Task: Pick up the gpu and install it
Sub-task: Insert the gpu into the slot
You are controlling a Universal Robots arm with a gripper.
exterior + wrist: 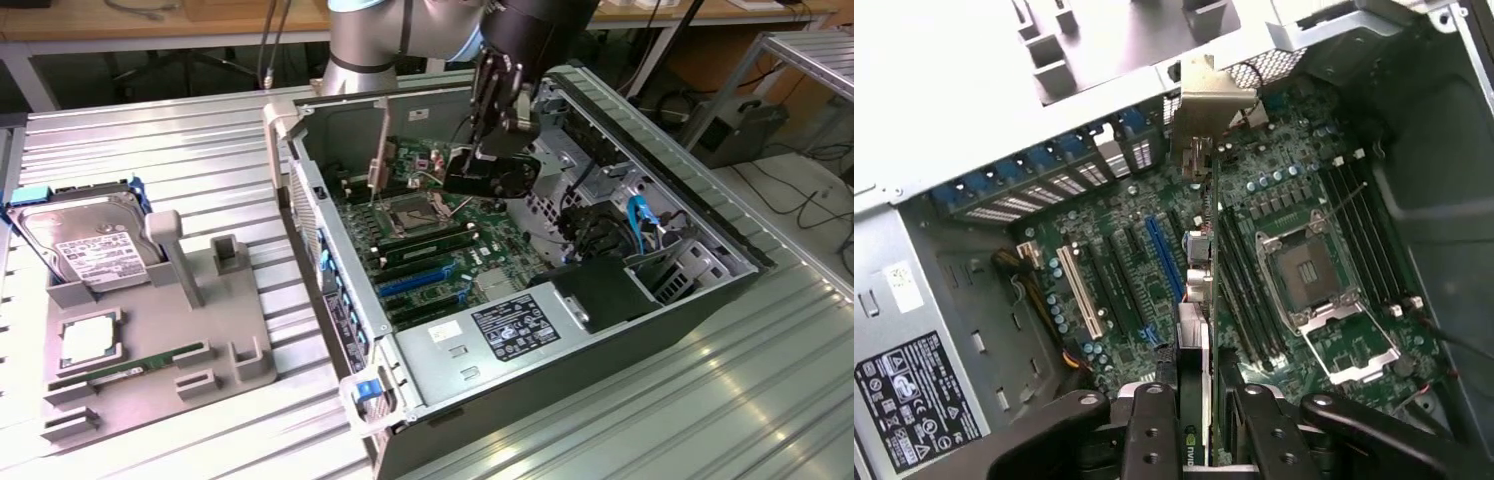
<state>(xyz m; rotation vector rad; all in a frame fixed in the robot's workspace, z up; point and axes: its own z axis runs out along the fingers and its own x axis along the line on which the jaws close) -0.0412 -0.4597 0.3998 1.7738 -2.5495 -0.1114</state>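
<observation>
The gripper (483,155) (1199,405) was lowered into the open computer case (667,165), in the upper middle of the exterior view. Its jaws were clenched on the gpu (382,150) (1197,320), which was held on edge between the two black fingers (1152,430). In the wrist view the card was seen edge-on, running from the fingers out to its beige metal bracket (1206,100), which stood close against the slotted rear wall of the case. In the exterior view that bracket was seen as an upright pale strip just inside the rear wall, towards the exterior view's left of the gripper.

The card was placed over the motherboard (447,250) (1284,180), between the blue expansion slot (414,280) (1164,260) and the black memory slots (1239,295), with the open CPU socket (404,212) (1304,268) beyond those slots. Its lower edge was held in the air above the motherboard, not seated in a slot.

At the exterior view's left, a grey holder tray (200,340) was set on the slatted metal table (694,400), well apart from the gripper. A silver hard drive (87,240) was propped in it, and a green memory stick (147,362) was laid near its lower edge.
</observation>
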